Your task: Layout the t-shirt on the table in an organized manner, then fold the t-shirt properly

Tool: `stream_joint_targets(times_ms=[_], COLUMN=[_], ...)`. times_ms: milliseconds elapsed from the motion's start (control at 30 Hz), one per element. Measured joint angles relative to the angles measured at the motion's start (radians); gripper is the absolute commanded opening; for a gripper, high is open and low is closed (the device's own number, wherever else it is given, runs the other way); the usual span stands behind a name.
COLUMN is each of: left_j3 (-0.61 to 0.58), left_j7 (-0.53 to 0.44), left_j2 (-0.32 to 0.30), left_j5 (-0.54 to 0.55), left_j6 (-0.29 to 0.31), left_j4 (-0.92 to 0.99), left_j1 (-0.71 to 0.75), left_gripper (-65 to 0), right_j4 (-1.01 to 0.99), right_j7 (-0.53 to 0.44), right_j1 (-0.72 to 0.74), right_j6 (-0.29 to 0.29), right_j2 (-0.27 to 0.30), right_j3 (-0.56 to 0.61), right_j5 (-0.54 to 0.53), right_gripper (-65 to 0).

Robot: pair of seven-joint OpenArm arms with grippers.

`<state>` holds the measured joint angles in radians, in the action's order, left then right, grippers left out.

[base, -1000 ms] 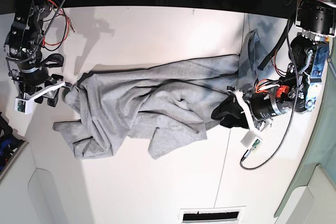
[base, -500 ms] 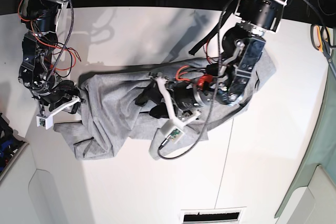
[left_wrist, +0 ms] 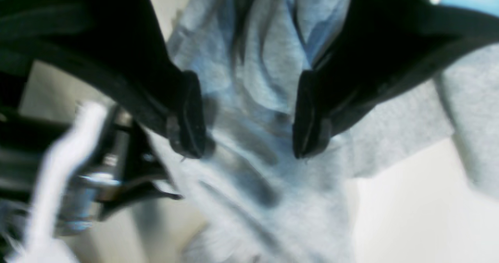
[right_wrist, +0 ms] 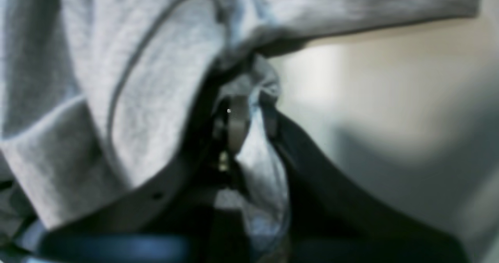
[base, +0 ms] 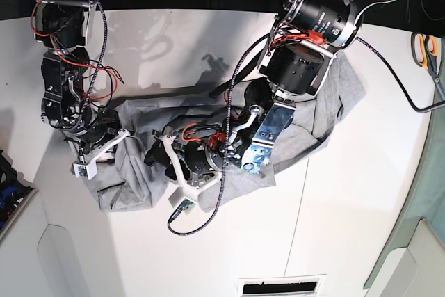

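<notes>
The right gripper [base: 104,137] sat pinched shut on a fold at the t-shirt's [base: 135,179] near end, grey cloth bunched between its pads in the wrist view [right_wrist: 241,99]. From that hand the shirt ran away lengthwise across the table [base: 361,227], long axis pointing toward the other arm, crumpled and half doubled, no printed letters showing. Further along, the left gripper [base: 158,152] had reached right across the garment and hung close to the right one, jaws standing wide with nothing between them; in its wrist view [left_wrist: 249,115] wrinkled fabric lay directly beneath the gap, just below the fingertips [left_wrist: 191,115]. So both hands crowded one end of the shirt. My call: the spread depended on the left hand closing on the cloth under it, then drawing away from the right along the length.
</notes>
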<state>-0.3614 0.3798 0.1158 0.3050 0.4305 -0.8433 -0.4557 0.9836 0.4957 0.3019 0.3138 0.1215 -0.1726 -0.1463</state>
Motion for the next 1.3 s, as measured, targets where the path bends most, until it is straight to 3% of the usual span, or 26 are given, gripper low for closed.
stream_joint_targets(times_ms=[167,400,567,633,933,1067,1200,1300], left_j3=[0.000,0.001,0.001,0.000,0.001,0.001,0.001,0.001], left_j7=[-0.060,-0.068,-0.067,-0.066,-0.035,-0.023,0.010,0.036], left_j2=[0.002,0.012,0.029,0.031,0.031,0.031,0.031,0.031], left_j5=[-0.030,-0.024,-0.025,-0.024,-0.024,-0.022,0.037,0.007], left_j6=[-0.006,-0.008,-0.007,-0.007,0.042,0.063,0.095,0.098], left_j4=[0.069,0.071,0.071,0.071,0.071,0.071,0.071,0.070], left_j1=[-0.031,-0.032,-0.032,-0.032,-0.027,-0.027,-0.027,-0.027], left_gripper=[-25.9,-25.9,-27.0,-30.0,-30.0,-25.4,-25.4,-25.5], right_j4=[0.041,0.202,0.297,0.308,0.309,0.309,0.309,0.309], right_j7=[-0.020,-0.019,0.004,0.006,0.018,0.018,0.018,0.018], right_j1=[-0.071,-0.228,-0.303,-0.309,-0.311,-0.311,-0.311,-0.311], right_j6=[0.011,0.016,0.047,0.049,0.053,0.053,0.053,0.053], right_j2=[-0.019,-0.026,-0.028,-0.028,-0.027,-0.027,-0.027,-0.031], right_j3=[0.000,0.000,0.001,0.002,0.003,0.003,0.003,0.003], right_j5=[-0.063,-0.145,-0.149,-0.150,-0.164,-0.164,-0.164,-0.164], right_gripper=[-65.0,-65.0,-65.0,-65.0,-65.0,-65.0,-65.0,-65.0])
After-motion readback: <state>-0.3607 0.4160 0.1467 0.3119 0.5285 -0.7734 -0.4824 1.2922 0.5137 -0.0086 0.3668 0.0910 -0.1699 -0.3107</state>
